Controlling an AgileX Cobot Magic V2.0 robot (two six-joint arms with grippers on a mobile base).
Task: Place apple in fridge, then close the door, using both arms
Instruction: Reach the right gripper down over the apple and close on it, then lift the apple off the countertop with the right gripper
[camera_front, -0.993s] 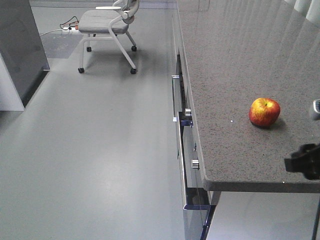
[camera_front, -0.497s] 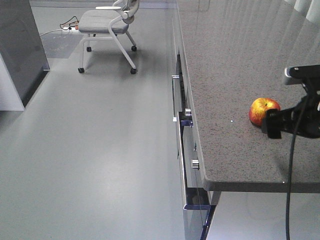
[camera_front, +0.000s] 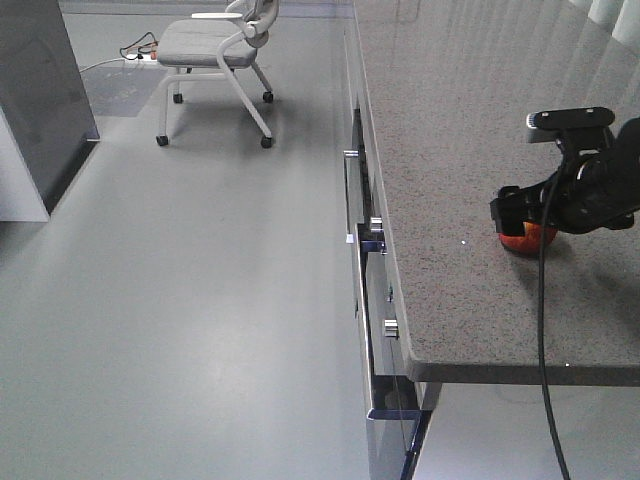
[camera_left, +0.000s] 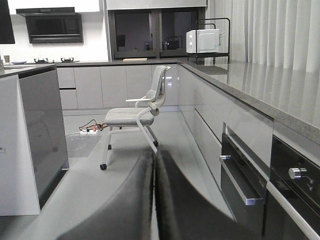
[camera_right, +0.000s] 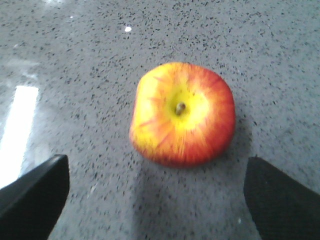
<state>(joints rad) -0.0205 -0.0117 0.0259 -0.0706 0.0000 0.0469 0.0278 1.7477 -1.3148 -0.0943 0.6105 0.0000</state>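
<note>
Red-yellow apple is seen on speckled countertop, just ahead of the right gripper, between its wide-spread jaws. Skin is judged firm but slippery; widest sides should be gripped.

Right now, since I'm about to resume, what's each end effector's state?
Left end effector: closed, holding nothing.
Right end effector: open, over the apple, not gripping it.
</note>
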